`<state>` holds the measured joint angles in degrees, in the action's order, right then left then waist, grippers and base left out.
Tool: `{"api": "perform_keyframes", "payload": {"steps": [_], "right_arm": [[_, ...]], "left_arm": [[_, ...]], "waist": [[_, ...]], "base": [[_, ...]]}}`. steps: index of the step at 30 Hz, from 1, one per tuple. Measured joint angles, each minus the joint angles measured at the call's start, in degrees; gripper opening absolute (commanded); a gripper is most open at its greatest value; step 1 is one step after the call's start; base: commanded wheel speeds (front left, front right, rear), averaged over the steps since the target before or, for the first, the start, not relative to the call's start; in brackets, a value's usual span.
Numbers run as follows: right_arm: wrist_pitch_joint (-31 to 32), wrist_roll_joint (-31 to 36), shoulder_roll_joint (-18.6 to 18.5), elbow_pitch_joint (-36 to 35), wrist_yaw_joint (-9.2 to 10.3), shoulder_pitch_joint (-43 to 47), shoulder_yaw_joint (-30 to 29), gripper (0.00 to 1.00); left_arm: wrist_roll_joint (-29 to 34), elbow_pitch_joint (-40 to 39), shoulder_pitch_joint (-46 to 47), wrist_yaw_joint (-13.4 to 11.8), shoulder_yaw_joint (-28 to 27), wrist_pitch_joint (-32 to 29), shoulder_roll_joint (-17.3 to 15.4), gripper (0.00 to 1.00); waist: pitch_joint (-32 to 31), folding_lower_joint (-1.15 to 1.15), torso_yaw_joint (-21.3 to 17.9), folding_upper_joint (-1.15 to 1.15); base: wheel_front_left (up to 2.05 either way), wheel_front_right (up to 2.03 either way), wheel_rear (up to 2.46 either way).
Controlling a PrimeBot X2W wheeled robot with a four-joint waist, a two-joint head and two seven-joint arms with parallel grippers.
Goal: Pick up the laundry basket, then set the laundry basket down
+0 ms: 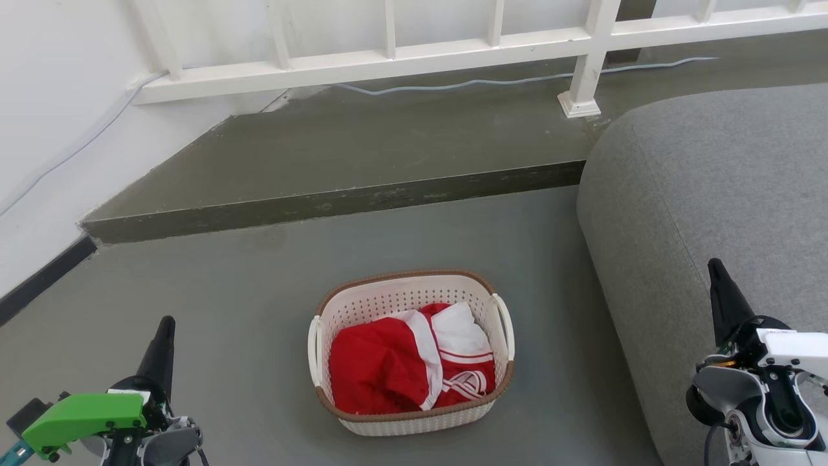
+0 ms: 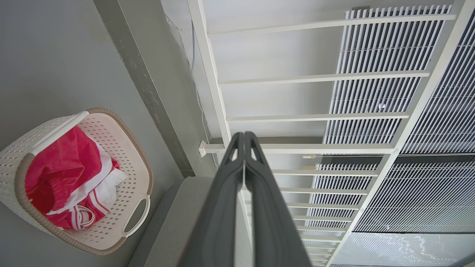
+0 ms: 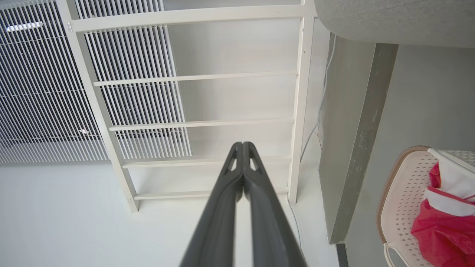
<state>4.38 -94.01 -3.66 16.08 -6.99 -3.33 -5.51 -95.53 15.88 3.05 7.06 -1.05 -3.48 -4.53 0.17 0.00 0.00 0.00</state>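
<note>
Laundry basket stands upright on the grey floor in the lower middle of the head view, apart from both grippers. Brown trim runs round its rim, and a white loop handle shows on its left and right sides. Inside lies a crumpled red and white garment that covers most of the bottom. At the right of the frame a grey sofa bulges in, its rounded edge near the basket but not touching it. A raised concrete step crosses the middle of the frame behind the basket. Along the top edge a white railing stands on it, with a pale cable trailing at its foot.

The left gripper is at the lower left of the head view, well to the left of the basket, its dark fingers pointing up the frame. In the left wrist view its fingers rise from the bottom middle, pressed together along their length with nothing between them. There the basket lies at the lower left, clear of them.

The right gripper is at the lower right of the head view, in front of the sofa and well apart from the basket. In the right wrist view its fingers also meet at the tips and hold nothing. The basket shows at the lower right edge with the garment in it.
</note>
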Motion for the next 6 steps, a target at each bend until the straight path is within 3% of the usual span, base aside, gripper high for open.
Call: {"api": "perform_keyframes", "payload": {"steps": [6], "right_arm": [[0.0,0.0,0.0,0.0,0.0,0.0,0.0,0.0]], "left_arm": [[0.0,0.0,0.0,0.0,0.0,0.0,0.0,0.0]], "waist": [[0.0,0.0,0.0,0.0]], "base": [[0.0,0.0,0.0]]}}
